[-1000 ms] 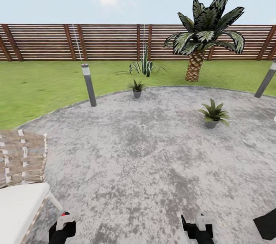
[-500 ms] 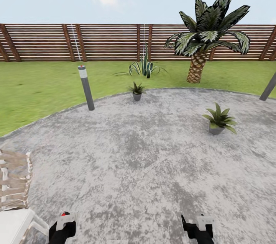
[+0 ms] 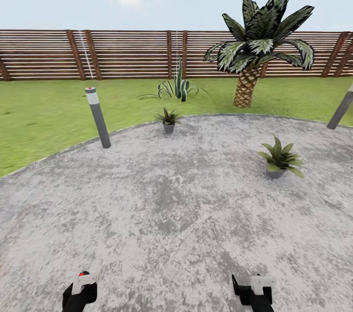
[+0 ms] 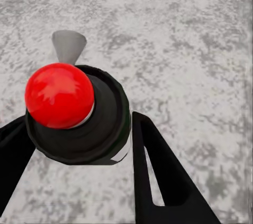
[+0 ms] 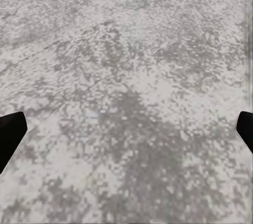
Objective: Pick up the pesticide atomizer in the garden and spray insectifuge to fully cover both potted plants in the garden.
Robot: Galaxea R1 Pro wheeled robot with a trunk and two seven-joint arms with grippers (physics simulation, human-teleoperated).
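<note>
In the left wrist view the pesticide atomizer [image 4: 59, 95] shows end-on between the black fingers: a red button on a black spray head with a grey nozzle. My left gripper [image 4: 79, 121] is shut on it. In the head view it sits low at the left [image 3: 80, 288]. My right gripper [image 3: 252, 295] is low at the right, open [image 5: 129, 126] over bare paving. Two potted plants stand on the round grey patio [image 3: 171, 214]: one at the far edge [image 3: 169, 118], one at the right [image 3: 280, 157].
A grey bollard lamp [image 3: 98, 117] stands at the patio's left edge and another [image 3: 340, 108] at the far right. Behind the patio are lawn [image 3: 44, 111], a striped agave [image 3: 176, 87], a palm [image 3: 255, 42] and the brown slatted fence [image 3: 122, 55].
The whole view has shifted: the woven chair at the left has dropped out of the picture and the bollard sits further left. Both grippers hold the same places.
</note>
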